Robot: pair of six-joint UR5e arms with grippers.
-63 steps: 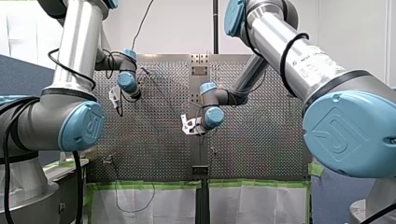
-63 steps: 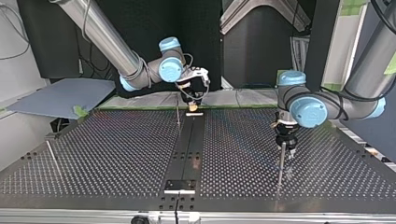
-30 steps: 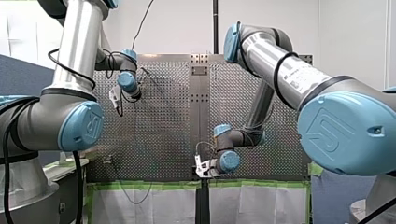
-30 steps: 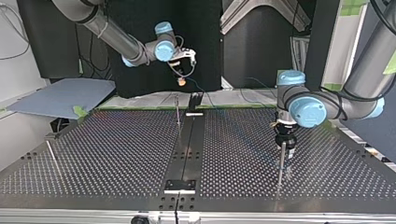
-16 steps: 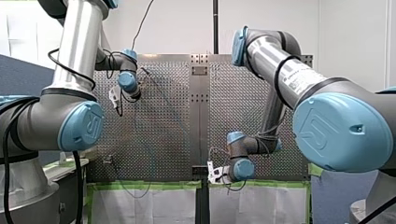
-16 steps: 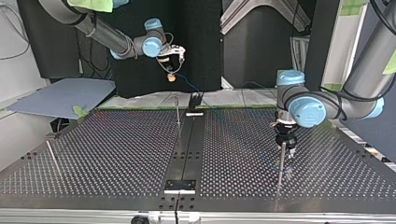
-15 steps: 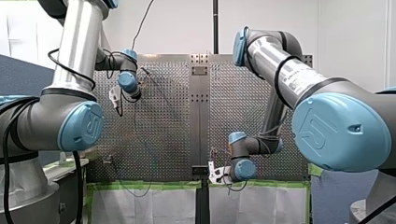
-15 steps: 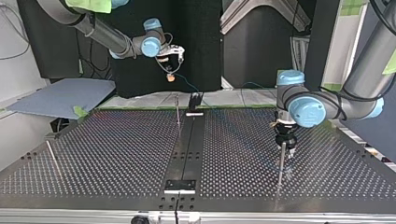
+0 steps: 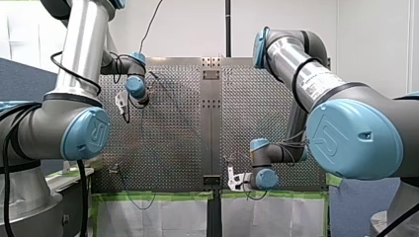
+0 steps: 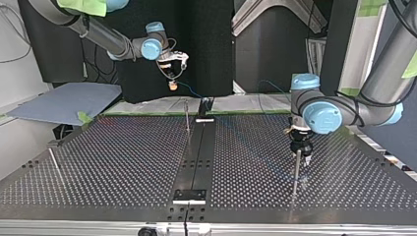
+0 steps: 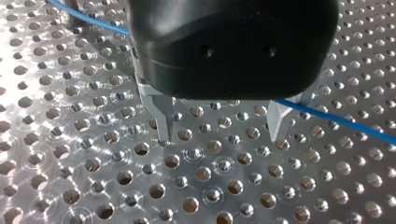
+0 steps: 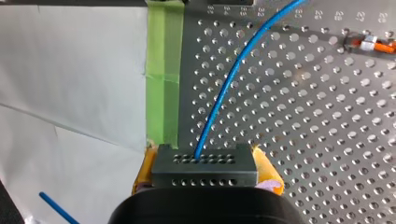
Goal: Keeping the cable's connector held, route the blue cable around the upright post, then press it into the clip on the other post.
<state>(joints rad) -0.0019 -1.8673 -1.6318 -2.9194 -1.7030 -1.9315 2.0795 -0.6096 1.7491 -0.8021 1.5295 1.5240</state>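
Our right fingers [image 12: 267, 170] pinch the connector [image 12: 204, 164]; our left fingers [image 11: 161, 116] stand spread, the cable [image 11: 336, 119] passing just beside one. Overtensioning could pull the connector from between the right fingers.

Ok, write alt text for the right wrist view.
My right gripper, yellow-padded, is shut on a grey connector, from which the blue cable curves away over the perforated table. Green tape edges the table beside white sheeting.
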